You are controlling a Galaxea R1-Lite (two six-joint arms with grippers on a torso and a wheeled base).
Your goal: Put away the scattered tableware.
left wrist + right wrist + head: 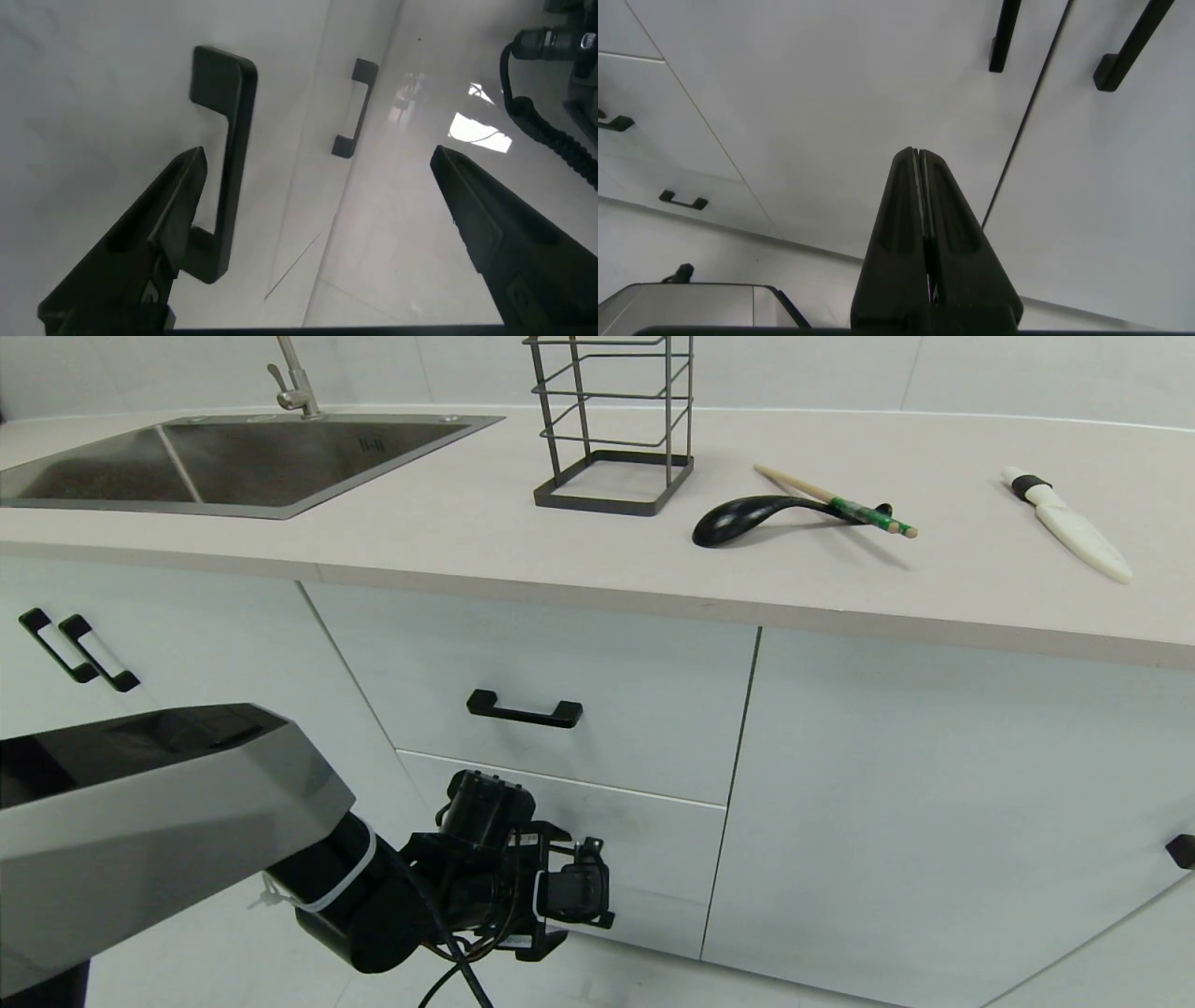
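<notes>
A black spoon (747, 517) lies on the counter with a pair of wooden chopsticks (834, 501) resting across its handle. To the right lies a white knife (1069, 525) with a black band. A dark wire rack (611, 425) stands empty behind them. My left gripper (318, 159) hangs low in front of the cabinet drawers, open, with nothing between its fingers; a black handle (224, 159) is just beyond one finger. My right gripper (918, 157) is shut on nothing and faces white cabinet doors.
A steel sink (233, 462) with a tap (294, 383) is set into the counter at the back left. Below the counter edge (597, 593) are white drawers and doors with black handles (525, 710). My left arm (373, 896) sits low near the floor.
</notes>
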